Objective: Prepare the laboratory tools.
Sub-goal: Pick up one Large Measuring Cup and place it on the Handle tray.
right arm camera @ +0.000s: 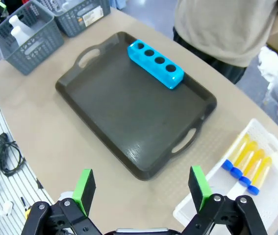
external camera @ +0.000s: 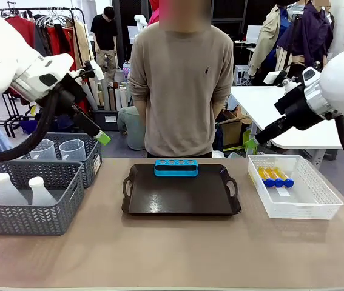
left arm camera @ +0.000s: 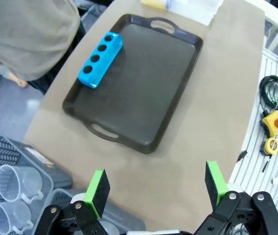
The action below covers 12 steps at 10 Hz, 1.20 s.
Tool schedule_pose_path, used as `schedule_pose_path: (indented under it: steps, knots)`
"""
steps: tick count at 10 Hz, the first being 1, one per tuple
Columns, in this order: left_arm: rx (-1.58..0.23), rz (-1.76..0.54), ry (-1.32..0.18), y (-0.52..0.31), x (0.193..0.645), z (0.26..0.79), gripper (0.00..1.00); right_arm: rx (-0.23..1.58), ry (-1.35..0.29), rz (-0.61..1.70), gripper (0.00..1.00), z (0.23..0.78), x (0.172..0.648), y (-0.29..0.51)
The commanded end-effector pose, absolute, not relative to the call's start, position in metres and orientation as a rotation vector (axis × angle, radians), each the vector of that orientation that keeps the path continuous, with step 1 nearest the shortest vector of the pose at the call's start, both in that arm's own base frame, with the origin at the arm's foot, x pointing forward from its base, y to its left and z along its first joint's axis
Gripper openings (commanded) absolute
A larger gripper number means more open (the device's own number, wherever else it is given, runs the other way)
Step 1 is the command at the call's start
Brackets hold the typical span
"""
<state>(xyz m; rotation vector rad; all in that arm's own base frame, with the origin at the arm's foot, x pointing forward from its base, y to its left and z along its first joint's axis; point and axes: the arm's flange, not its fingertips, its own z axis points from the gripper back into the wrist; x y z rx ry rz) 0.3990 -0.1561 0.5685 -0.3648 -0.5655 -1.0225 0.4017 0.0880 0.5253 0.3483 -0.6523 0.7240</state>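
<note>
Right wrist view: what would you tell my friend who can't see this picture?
The open right gripper looks down on a dark brown tray, which carries an empty blue four-hole rack along its far edge. Blue-capped tubes of yellow liquid lie in a white basket beside the tray.

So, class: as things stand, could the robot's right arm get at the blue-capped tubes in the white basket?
Probably yes. The right gripper hangs open, raised beside the white basket, which has no lid; the blue-capped tubes lie exposed inside.

White arms are carrying black grippers
Green pads are tipping the black fingers; thick black cables are looping off both wrists.
</note>
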Motion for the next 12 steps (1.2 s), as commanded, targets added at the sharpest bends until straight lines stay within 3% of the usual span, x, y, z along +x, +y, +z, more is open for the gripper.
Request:
schedule_pose_path:
  steps: [1,2,3,6,12]
  knots:
    - [-0.357,-1.007,-0.552,-0.157,0.396,0.567,1.00,0.351,-0.656,0.746,1.00,0.527,0.397,0.094]
    - [-0.365,-1.023,-0.565,-0.156,0.399,0.569,1.00,0.351,-0.656,0.746,1.00,0.527,0.397,0.094]
    - [-0.361,-1.151,-0.485,-0.155,0.396,0.572,1.00,0.341,-0.651,0.736,1.00,0.527,0.399,0.093]
    - [-0.372,-1.175,-0.420,-0.144,0.396,0.610,1.00,0.338,-0.718,0.925,1.00,0.577,0.393,0.105]
    - [-0.273,-1.127,-0.693,-0.100,0.404,0.668,1.00,0.480,-0.793,0.923,1.00,0.658,0.421,0.065]
